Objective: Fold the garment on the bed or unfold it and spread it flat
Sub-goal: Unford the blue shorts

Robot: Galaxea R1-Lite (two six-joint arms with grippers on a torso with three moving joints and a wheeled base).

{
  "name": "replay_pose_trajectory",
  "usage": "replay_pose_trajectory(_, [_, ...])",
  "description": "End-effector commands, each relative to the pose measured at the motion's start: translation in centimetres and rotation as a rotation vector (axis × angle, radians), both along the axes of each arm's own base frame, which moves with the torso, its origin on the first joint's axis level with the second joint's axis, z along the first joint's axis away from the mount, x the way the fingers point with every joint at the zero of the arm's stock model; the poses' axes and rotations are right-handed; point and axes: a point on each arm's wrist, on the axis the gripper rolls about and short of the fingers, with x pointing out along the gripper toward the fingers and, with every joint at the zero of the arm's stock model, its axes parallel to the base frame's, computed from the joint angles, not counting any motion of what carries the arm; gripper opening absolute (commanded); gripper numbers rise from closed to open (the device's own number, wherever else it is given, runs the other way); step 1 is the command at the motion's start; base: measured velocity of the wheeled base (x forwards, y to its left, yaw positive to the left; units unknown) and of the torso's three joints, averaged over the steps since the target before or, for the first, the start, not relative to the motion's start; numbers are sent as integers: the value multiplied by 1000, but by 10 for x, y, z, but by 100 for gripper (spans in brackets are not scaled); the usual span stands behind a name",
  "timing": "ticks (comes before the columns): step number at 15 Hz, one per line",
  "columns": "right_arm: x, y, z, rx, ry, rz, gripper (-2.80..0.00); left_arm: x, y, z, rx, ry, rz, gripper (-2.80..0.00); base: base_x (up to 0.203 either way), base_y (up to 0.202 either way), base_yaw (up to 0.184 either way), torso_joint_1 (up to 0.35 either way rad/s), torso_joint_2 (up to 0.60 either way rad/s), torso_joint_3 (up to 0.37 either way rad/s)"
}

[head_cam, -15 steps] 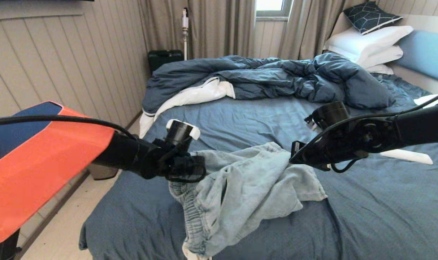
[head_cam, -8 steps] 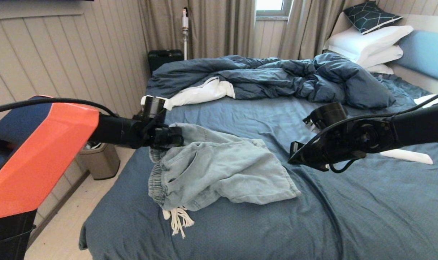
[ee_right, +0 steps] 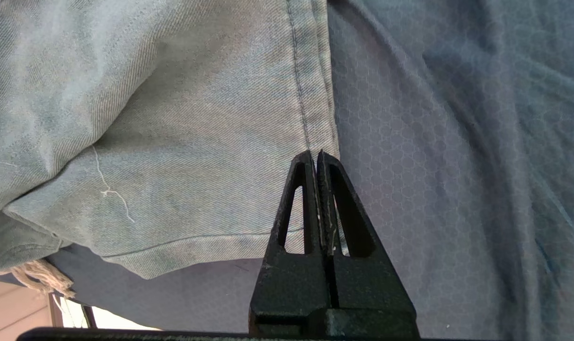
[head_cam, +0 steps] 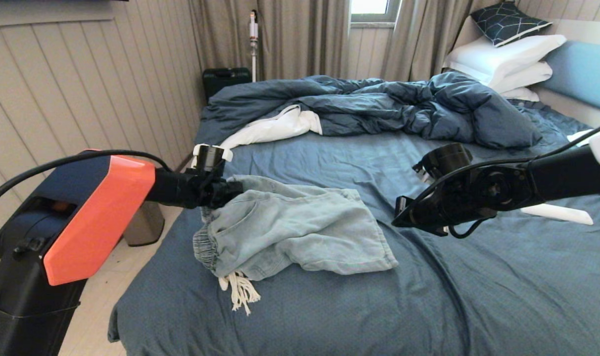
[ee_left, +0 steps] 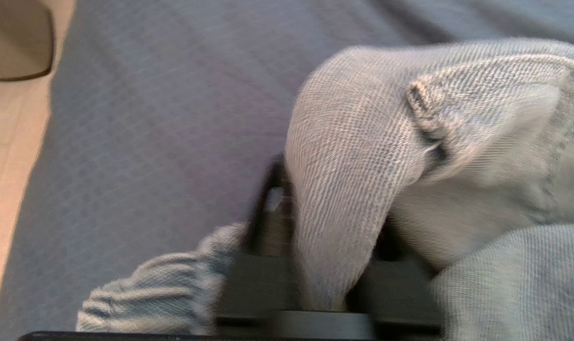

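The garment (head_cam: 290, 227), pale denim shorts, lies on the near left part of the bed (head_cam: 478, 296), waistband towards the left edge with the white drawstring (head_cam: 238, 291) trailing off it, one leg stretching right. It is mostly laid out but not flat: the waist corner is lifted and bunched where the left end effector (head_cam: 230, 190) meets it.

In the left wrist view a fold of denim (ee_left: 343, 189) drapes down between the dark fingers (ee_left: 268, 222); whether they pinch it or have parted I cannot tell. The right end effector (ee_right: 315, 158) hovers just above the leg's hem with its fingers pressed together and nothing between them.

The step in hand looks like laying the waist corner down and letting go. To do it well, I judge:
- lower the left end effector until the cloth rests on the sheet before opening fully, so the corner does not flop back on itself
- back away along the bed's surface, away from the shorts, so the fabric slides off the fingers instead of being dragged
- keep clear of the drawstring, which could snag
- use the right end effector afterwards to tug the hem outward and take out the slack across the seat
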Motion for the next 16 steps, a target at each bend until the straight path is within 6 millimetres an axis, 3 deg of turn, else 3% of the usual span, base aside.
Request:
replay_pose_trajectory(1, [0,1,-3,1,9,0,-280,0,1,-1,5,1,10,0,0,0,0,0,0,0])
replay_pose_trajectory(9, [-2,1,-1,2,4,2,-280,-27,12,39,18,-36,52,0,0,0,0,0,0,0])
replay_pose_trajectory(12, [-1,1,0,2,3,3,-280,-33,5,27,35,-1,49,0,0,0,0,0,0,0])
replay_pose_trajectory(16, [-3,2,2,0,0,3,-280,-48,-46,-12,69,76,-64,0,0,0,0,0,0,0])
